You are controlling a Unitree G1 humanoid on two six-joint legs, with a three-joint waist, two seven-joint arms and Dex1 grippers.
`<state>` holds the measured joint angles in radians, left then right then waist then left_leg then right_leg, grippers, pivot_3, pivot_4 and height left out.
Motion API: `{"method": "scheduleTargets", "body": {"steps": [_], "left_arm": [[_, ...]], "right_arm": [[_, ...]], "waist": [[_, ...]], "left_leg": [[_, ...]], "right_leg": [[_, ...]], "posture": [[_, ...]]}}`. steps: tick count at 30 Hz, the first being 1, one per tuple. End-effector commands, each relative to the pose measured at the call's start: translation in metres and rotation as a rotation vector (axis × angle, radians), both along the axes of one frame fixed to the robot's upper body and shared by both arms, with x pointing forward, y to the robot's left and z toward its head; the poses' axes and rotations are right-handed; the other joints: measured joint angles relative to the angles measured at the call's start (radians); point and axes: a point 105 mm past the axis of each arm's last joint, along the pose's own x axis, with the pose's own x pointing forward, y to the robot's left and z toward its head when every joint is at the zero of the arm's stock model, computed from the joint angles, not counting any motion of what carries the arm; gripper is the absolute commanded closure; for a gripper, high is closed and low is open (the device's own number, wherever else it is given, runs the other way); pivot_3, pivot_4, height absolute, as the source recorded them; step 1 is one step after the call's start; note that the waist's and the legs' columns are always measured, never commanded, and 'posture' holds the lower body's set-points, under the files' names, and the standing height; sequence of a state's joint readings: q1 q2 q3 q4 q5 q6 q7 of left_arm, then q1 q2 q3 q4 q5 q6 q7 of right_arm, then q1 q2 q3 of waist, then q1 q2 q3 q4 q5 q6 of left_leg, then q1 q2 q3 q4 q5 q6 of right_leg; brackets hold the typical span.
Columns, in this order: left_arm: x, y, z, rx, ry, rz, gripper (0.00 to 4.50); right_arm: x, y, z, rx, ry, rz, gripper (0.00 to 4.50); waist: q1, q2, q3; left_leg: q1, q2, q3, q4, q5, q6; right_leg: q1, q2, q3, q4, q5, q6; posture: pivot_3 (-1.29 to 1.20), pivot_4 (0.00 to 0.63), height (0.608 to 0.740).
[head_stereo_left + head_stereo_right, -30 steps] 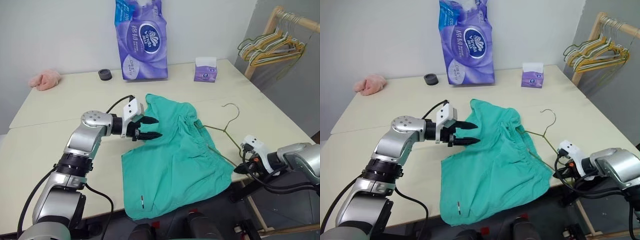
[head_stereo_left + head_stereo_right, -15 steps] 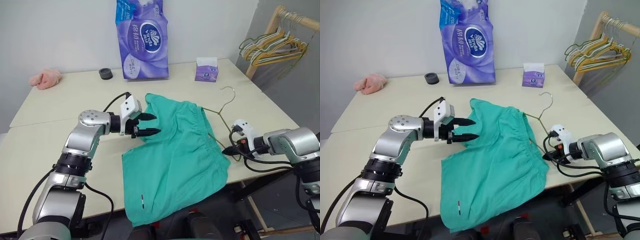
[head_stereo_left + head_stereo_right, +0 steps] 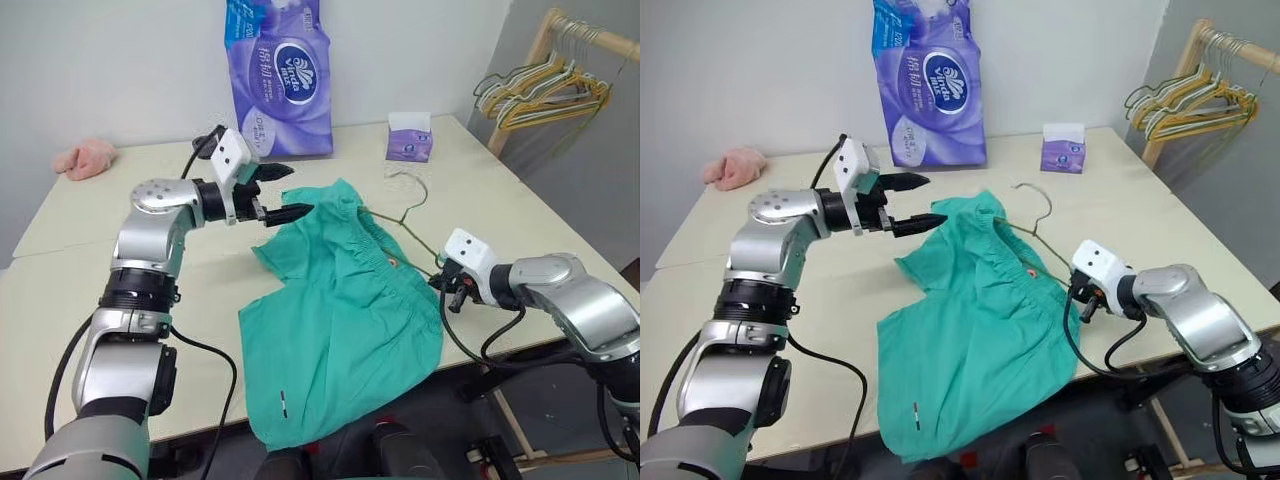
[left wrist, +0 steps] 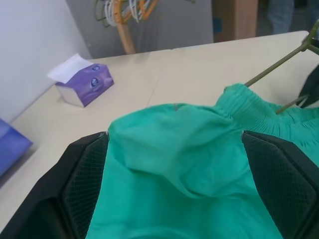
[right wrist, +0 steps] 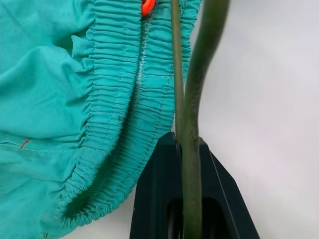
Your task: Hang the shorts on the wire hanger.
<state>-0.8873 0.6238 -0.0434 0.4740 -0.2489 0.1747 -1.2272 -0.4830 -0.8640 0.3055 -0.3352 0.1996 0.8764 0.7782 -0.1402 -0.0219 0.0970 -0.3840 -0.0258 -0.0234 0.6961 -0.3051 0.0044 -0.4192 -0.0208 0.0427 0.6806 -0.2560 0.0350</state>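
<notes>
My right gripper clamps the wire hanger; my left gripper gapes over the shorts, tissue box beyond.

Teal shorts lie rumpled, wire hanger threaded through waistband.
</notes>
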Motion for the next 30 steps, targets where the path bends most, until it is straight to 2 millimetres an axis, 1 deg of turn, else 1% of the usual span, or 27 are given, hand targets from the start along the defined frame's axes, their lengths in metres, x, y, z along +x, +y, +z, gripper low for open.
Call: {"method": "scheduleTargets", "body": {"steps": [1, 4, 6, 9, 11, 14, 19, 22, 25, 27, 30], "left_arm": [[-0.016, -0.002, 0.009, 0.180, -0.057, -0.163, 0.01], [-0.024, -0.003, -0.002, 0.319, -0.063, -0.254, 0.01], [-0.023, -0.005, -0.006, 0.379, -0.102, -0.282, 0.01], [-0.020, -0.014, -0.007, 0.379, -0.135, -0.303, 0.01], [-0.021, -0.016, -0.016, 0.403, -0.127, -0.330, 0.01], [-0.024, -0.021, -0.037, 0.434, -0.107, -0.374, 0.01], [-0.032, -0.027, -0.055, 0.433, -0.056, -0.423, 0.01], [-0.032, -0.028, -0.060, 0.435, -0.045, -0.426, 0.01], [-0.027, -0.031, -0.056, 0.394, -0.035, -0.400, 0.58], [-0.025, -0.031, -0.055, 0.381, -0.032, -0.391, 1.16], [-0.027, -0.030, -0.058, 0.375, -0.007, -0.400, 2.08]], "right_arm": [[-0.004, 0.011, 0.012, -0.058, -0.102, 0.092, 4.50], [-0.007, 0.014, 0.012, -0.083, -0.118, 0.132, 4.50], [-0.009, 0.015, 0.012, -0.112, -0.135, 0.160, 4.50], [-0.010, 0.018, 0.012, -0.125, -0.146, 0.185, 4.50], [-0.012, 0.020, 0.013, -0.135, -0.158, 0.206, 4.50], [-0.014, 0.024, 0.015, -0.146, -0.175, 0.232, 4.50], [-0.014, 0.028, 0.020, -0.149, -0.199, 0.250, 4.50], [-0.014, 0.030, 0.021, -0.147, -0.205, 0.255, 4.50], [-0.015, 0.031, 0.022, -0.149, -0.210, 0.263, 4.50], [-0.015, 0.032, 0.022, -0.150, -0.213, 0.269, 4.50], [-0.015, 0.034, 0.023, -0.153, -0.225, 0.280, 4.50]], "waist": [[-0.001, 0.000, 0.000], [0.000, 0.000, 0.000], [0.001, 0.000, 0.000], [0.003, 0.000, 0.000], [0.001, 0.000, 0.000], [-0.001, 0.000, 0.000], [-0.005, 0.000, 0.000], [-0.004, 0.000, 0.000], [-0.004, 0.000, 0.000], [-0.005, 0.000, 0.000], [-0.005, 0.000, 0.000]], "left_leg": [[0.000, 0.000, 0.000, 0.000, 0.000, 0.000], [0.000, 0.000, 0.000, 0.000, 0.000, 0.000], [0.000, 0.000, 0.000, 0.000, 0.000, 0.000], [0.000, 0.000, 0.000, 0.001, 0.000, 0.000], [-0.001, 0.000, 0.000, 0.001, 0.000, 0.000], [-0.001, 0.000, 0.001, 0.001, 0.000, 0.000], [-0.001, 0.000, 0.001, 0.001, 0.000, 0.000], [-0.001, 0.000, 0.001, 0.001, 0.000, 0.000], [-0.001, 0.000, 0.001, 0.001, 0.000, 0.000], [-0.001, 0.000, 0.001, 0.002, 0.000, 0.000], [-0.001, 0.000, 0.001, 0.002, 0.000, 0.000]], "right_leg": [[0.000, 0.000, 0.000, 0.000, 0.000, 0.000], [0.000, 0.000, 0.000, 0.000, 0.000, 0.000], [0.000, 0.000, 0.000, 0.000, 0.000, 0.000], [0.000, 0.000, 0.000, 0.000, 0.000, 0.000], [0.000, 0.000, 0.000, 0.000, 0.000, 0.000], [0.000, 0.000, 0.000, 0.000, 0.000, 0.000], [0.000, 0.000, 0.000, 0.000, 0.000, 0.000], [0.000, 0.000, 0.000, 0.000, 0.000, 0.000], [0.000, 0.000, 0.000, 0.000, 0.000, 0.000], [0.000, 0.000, 0.000, 0.000, 0.000, 0.000], [0.000, 0.000, 0.000, 0.000, 0.000, 0.000]], "posture": [[-0.18, 0.047, 0.740], [-0.18, 0.047, 0.740], [-0.18, 0.047, 0.740], [-0.18, 0.047, 0.740], [-0.19, 0.047, 0.740], [-0.19, 0.047, 0.740], [-0.20, 0.046, 0.740], [-0.20, 0.046, 0.740], [-0.20, 0.047, 0.740], [-0.20, 0.046, 0.740], [-0.20, 0.046, 0.740]]}}
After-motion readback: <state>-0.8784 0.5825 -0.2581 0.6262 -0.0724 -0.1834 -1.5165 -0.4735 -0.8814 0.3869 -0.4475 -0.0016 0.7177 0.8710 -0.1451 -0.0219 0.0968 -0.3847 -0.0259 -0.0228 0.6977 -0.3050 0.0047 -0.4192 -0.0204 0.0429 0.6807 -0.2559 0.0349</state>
